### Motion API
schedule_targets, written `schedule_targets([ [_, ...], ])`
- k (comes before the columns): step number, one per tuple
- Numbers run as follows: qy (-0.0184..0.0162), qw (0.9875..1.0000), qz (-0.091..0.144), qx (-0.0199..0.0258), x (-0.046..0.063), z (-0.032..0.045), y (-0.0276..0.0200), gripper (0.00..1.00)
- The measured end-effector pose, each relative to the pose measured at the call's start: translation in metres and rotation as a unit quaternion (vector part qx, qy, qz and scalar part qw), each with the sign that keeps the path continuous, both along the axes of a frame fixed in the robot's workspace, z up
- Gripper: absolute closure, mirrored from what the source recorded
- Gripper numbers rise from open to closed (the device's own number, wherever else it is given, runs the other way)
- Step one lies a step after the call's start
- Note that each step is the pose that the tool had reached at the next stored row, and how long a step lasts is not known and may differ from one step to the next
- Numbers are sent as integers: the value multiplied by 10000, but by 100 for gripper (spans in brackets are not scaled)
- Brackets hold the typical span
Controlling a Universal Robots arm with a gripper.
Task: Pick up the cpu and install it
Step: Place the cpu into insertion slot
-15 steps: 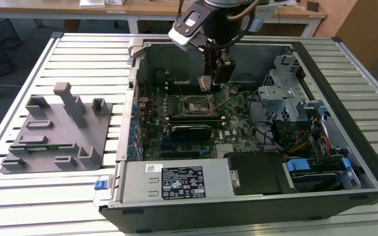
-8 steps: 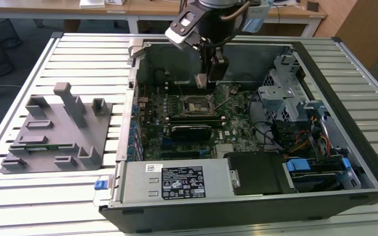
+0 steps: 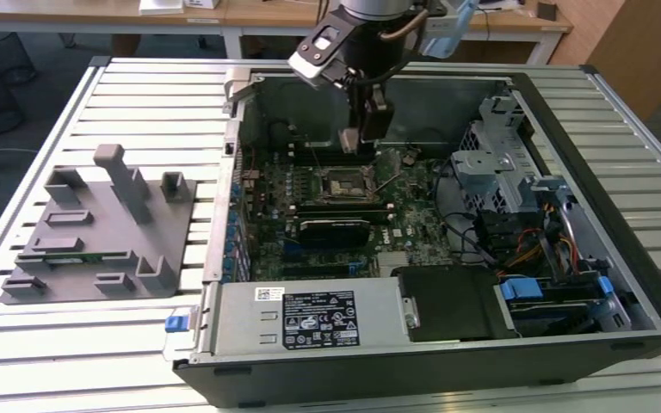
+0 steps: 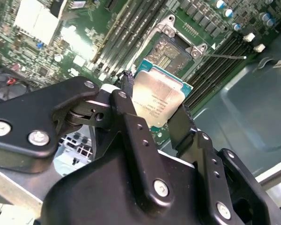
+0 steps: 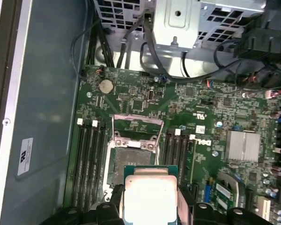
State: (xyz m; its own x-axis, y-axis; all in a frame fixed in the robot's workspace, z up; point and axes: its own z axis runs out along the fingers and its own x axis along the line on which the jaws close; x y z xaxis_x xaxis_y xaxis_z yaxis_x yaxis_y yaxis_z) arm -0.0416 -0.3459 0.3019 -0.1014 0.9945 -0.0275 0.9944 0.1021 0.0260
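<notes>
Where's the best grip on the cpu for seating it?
Pinch the cpu by two opposite thin edges, coming down square to its broad top, as the gripper does now. It's a thin flat square; that leaves both broad faces free for the socket.

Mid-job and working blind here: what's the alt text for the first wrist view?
The end effector grips the cpu by two opposite edges, its silver top facing the camera, held over the green motherboard close to the open socket. Memory slots run along both sides of the socket.
</notes>
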Motion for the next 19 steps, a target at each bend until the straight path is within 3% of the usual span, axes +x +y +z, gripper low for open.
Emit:
schedule_targets([
  [5, -2, 10000, -6, -1, -15, -91, 23, 46],
  [14, -2, 9995, -319, -1, -50, -207, 35, 46],
  [19, -7, 9994, -342, -1, -54, -296, 66, 46],
])
